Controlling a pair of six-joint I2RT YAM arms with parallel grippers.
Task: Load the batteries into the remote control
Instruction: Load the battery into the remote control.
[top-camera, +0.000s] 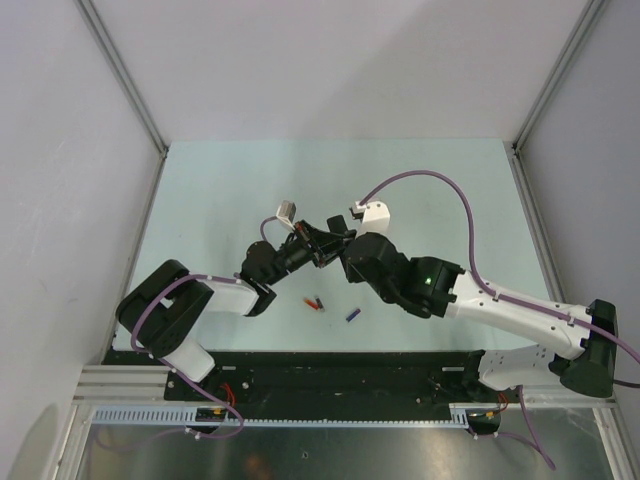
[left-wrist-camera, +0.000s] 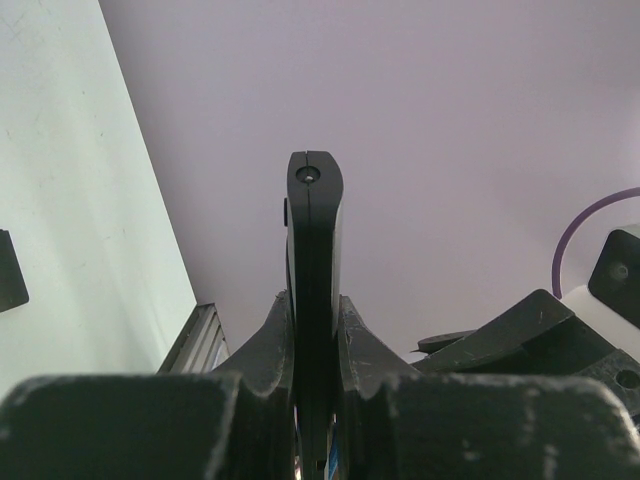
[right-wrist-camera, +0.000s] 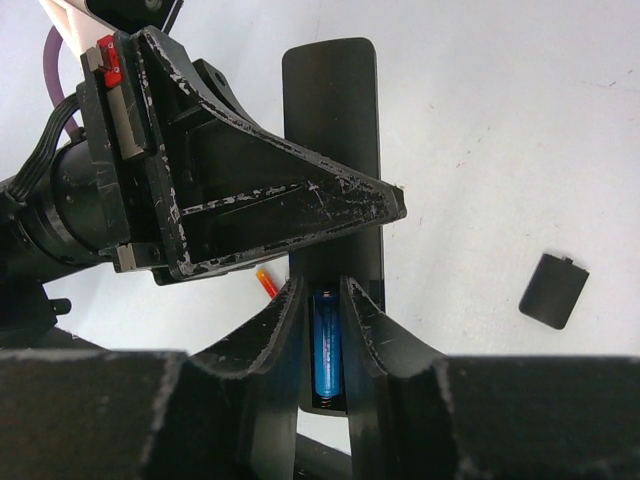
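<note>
The remote control (left-wrist-camera: 313, 250) is a slim black bar held on edge above the table, with my left gripper (left-wrist-camera: 315, 300) shut on its sides. From the right wrist its open battery bay faces the camera, the remote control (right-wrist-camera: 330, 100) reaching away. A blue battery (right-wrist-camera: 327, 345) lies lengthwise in the bay. My right gripper (right-wrist-camera: 325, 285) straddles that battery, its fingers slightly apart with a thin dark gap beside it. In the top view both grippers (top-camera: 318, 245) (top-camera: 336, 240) meet at mid-table.
A red battery (top-camera: 316, 302) and a blue battery (top-camera: 352, 314) lie loose on the pale table, just in front of the arms. An orange battery (right-wrist-camera: 266, 284) shows under the left gripper. The black battery cover (right-wrist-camera: 553, 290) lies flat to the right.
</note>
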